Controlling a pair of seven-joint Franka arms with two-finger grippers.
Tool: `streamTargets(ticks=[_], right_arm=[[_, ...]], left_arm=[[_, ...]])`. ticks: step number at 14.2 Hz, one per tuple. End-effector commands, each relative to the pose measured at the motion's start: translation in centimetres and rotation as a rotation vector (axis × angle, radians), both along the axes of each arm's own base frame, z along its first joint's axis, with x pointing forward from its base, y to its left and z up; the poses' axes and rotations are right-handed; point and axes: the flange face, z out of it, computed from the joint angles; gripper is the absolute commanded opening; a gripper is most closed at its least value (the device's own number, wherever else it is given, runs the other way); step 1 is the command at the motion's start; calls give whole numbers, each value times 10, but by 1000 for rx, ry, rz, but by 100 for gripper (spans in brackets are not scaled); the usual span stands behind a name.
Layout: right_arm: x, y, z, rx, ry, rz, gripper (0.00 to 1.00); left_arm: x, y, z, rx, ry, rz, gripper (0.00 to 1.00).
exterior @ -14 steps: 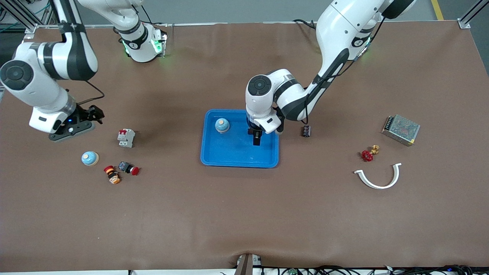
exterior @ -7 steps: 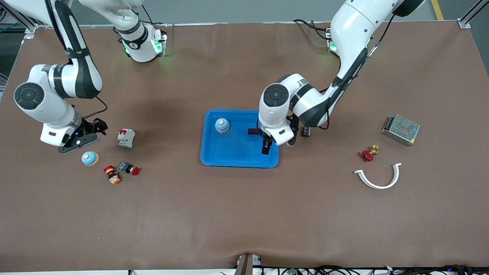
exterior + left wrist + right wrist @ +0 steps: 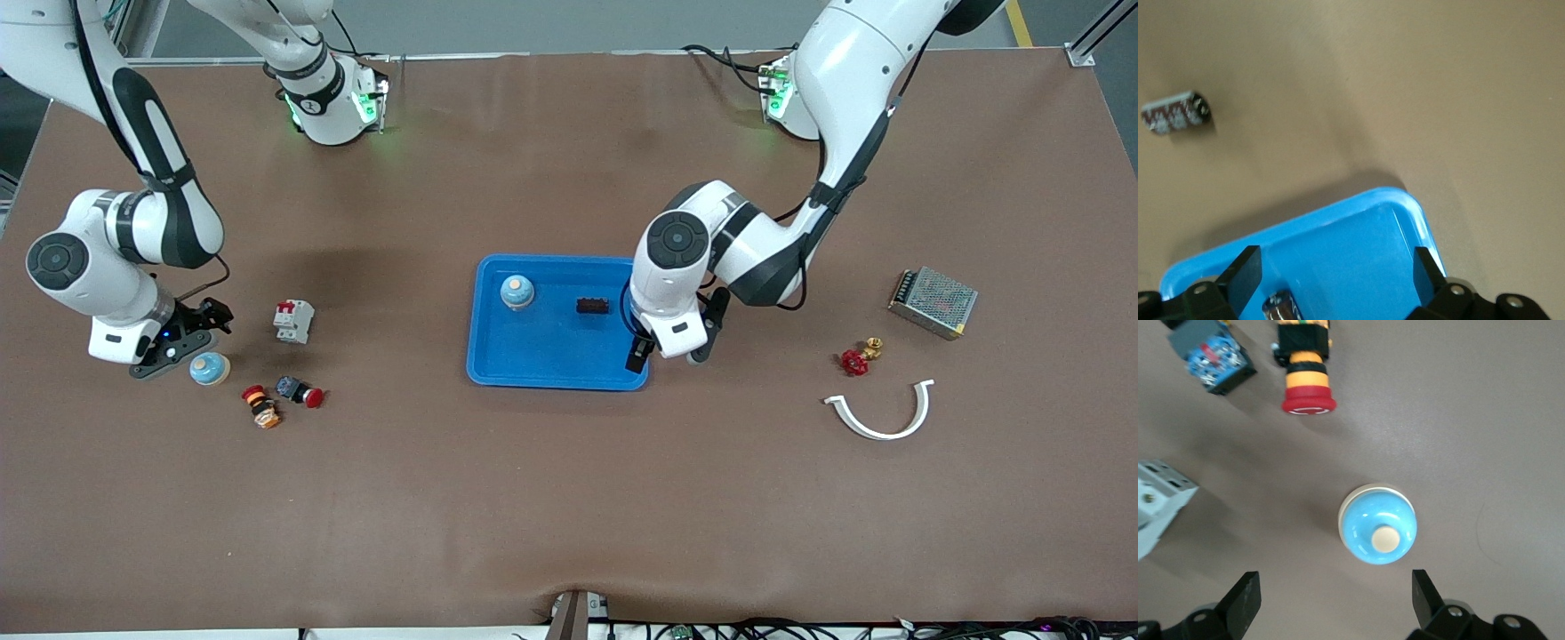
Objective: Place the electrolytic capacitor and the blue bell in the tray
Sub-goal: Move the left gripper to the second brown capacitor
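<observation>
The bright-blue tray (image 3: pixel 558 369) lies mid-table. In it stand a blue bell (image 3: pixel 516 291) and a dark electrolytic capacitor (image 3: pixel 592 306). My left gripper (image 3: pixel 637 356) is open and empty over the tray's corner toward the left arm's end. The left wrist view shows that corner (image 3: pixel 1405 207), the capacitor (image 3: pixel 1281 308) in the tray near one finger, and a second capacitor (image 3: pixel 1176 112) on the table. A second blue bell (image 3: pixel 210 368) sits on the table at the right arm's end. My right gripper (image 3: pixel 212 316) is open just above it, and the bell (image 3: pixel 1378 525) lies ahead of the fingertips (image 3: pixel 1245 597).
Beside the table bell are a white circuit breaker (image 3: pixel 293 320), an orange-and-red push button (image 3: pixel 260 405) and a blue-and-red switch (image 3: pixel 299 390). At the left arm's end lie a metal power supply (image 3: pixel 933 301), a red valve (image 3: pixel 857 358) and a white curved piece (image 3: pixel 882 413).
My left gripper let go of the capacitor in the tray and moved off toward the tray's corner. My right gripper moved down over the bell on the table.
</observation>
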Motion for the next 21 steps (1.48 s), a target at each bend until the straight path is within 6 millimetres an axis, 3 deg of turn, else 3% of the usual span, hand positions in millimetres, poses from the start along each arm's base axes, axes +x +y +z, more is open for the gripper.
streamTargets(ticks=[1,5,7,10,14,16,19,21], right_arm=[[6,-8,-13,-4,-5,21,100],[7,-12,-26,-1,-15,36,100],[13,-17,-30,-3,-19,33,100],[17,-22,-38,-1,-15,25,100],[20,-23,-46,1,-15,25,100],[20,-23,-53,3,-19,26,100],[19,-23,-63,5,-27,28,100],[17,-27,-65,6,-24,20,100]], left_arm=[[1,5,16,1,2,-142,100],[6,23,26,39,27,-450,100],[4,21,24,57,27,-589,100],[17,43,23,62,33,-821,100],[11,52,9,81,66,-919,100],[6,70,6,108,79,-990,100],[-30,77,-8,102,6,-1100,100],[-59,91,-29,93,-56,-1146,100]])
